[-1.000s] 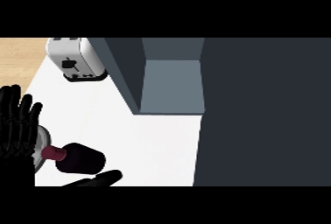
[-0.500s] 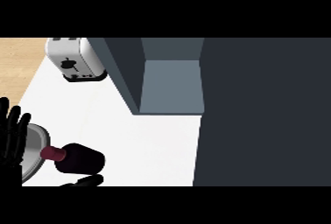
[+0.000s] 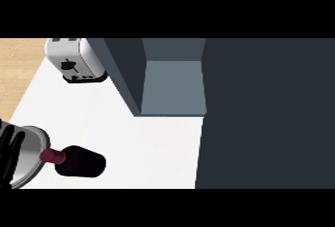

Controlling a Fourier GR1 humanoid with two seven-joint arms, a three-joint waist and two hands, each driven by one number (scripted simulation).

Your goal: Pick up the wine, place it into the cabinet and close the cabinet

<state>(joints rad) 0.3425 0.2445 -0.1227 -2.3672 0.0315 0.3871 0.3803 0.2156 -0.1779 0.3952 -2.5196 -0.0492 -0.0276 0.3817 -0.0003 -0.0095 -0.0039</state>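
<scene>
Left hand (image 3: 8, 159): shows at the view's left edge, only the black fingers (image 3: 14, 141) in view, straight and released, pointing up, grasping nothing. Under the fingers: a round silver dish (image 3: 33, 150), partly cut off by the edge; its kind cannot be told. Wine (image 3: 79, 162): a dark bottle seen from steeply above, with a maroon cap (image 3: 52, 155) that meets the dish's rim in this view; whether the two touch cannot be told. The bottle is on the white worktop (image 3: 150, 146) at the lower left, just beside the hand and free of it, well apart from the cabinet. Cabinet (image 3: 173, 84): grey, open, its inside showing at upper centre, with nothing in the part that shows. Dark panel (image 3: 268, 115): fills the right side of the view, adjoining the cabinet's opening. Toaster (image 3: 73, 60): silver with a black base, at the worktop's far left corner, near the cabinet's left wall. Wooden floor (image 3: 20, 57): beyond the worktop's left edge.
</scene>
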